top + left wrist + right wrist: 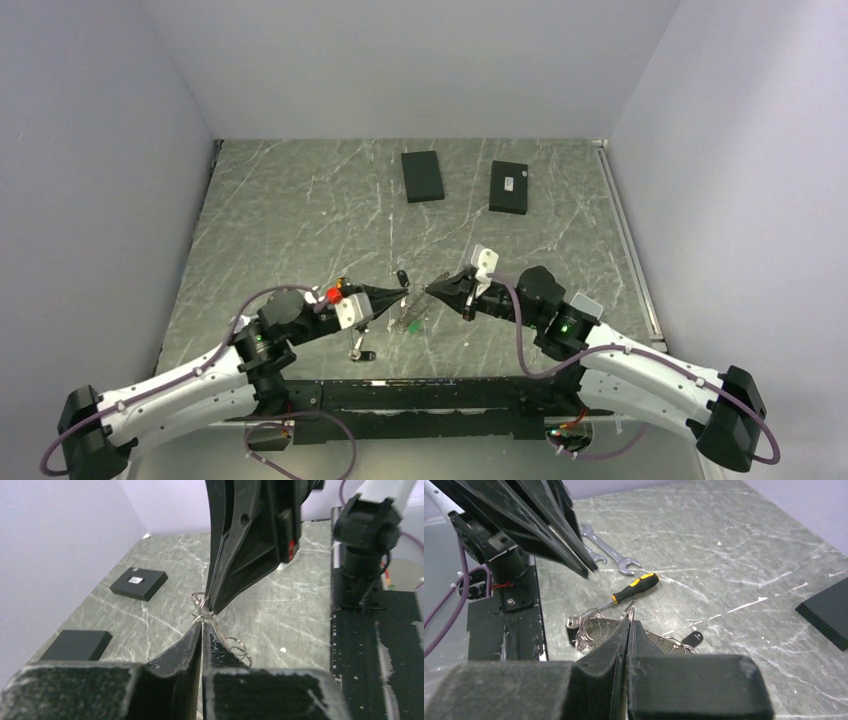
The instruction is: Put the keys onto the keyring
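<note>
Keyring (pixel 593 623) — thin metal loops | right hand (pixel 629 622) pinching it

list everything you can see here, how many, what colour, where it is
table: one, grey-green marbled, under everything
flat boxes: two, black, far side of the table, apart
wrenches: two, silver, side by side on the table by the left arm
screwdriver: one, black and yellow handle, lying between the wrenches and the keys
keys: at least two seen, black heads, next to the ring loops mid-table
keyring: one, grey metal with thin loops, between the two tips
left end effector: one, black, nearly shut, empty, by the keyring's loops
right end effector: one, black, shut on a ring edge, tip to tip with the left
</note>
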Robot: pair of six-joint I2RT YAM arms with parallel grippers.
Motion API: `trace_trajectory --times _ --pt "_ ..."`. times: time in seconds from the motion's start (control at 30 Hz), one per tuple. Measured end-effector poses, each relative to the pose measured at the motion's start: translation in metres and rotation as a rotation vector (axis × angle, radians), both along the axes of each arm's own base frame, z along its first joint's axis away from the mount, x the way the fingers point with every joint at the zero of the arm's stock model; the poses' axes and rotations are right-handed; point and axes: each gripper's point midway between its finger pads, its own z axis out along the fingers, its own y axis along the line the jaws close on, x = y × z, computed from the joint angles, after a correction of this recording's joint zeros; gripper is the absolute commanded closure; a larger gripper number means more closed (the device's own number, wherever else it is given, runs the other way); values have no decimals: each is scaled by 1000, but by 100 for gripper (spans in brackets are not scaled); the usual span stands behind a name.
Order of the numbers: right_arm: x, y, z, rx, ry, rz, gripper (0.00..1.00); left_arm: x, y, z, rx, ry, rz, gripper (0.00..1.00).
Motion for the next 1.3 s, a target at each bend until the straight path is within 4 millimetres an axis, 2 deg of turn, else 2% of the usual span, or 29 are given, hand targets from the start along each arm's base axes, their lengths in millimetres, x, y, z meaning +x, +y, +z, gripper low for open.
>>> trace_trajectory --times 0.07,0.17,0.27,0.4,0.6,0.73,0.83,1.0,1.13,1.3 --pt "0 -1 -2 32 -27 0 100 -8 4 11 1 -27 -30 79" --pt "1 0 2 74 -69 0 100 -16 9 26 -12 -45 -53 56" --pt "2 3 16 115 -130 7 100 -19 12 33 -33 -48 -55 50" --pt "1 5 28 169 -216 26 100 -9 7 22 -7 -15 -21 53" --pt "-4 2 20 194 -314 46 100 12 2 3 43 66 67 50" --pt "-10 2 26 218 -359 77 100 14 7 17 27 67 96 57" --pt "-18 4 32 238 -380 118 100 10 13 37 4 38 91 67" --pt "-35 6 34 254 -391 208 100 7 18 67 -6 -17 88 66" --pt "-46 6 38 272 -392 264 100 6 16 68 19 -32 72 65" --pt "-55 4 46 301 -396 300 100 5 7 53 69 -22 36 54"
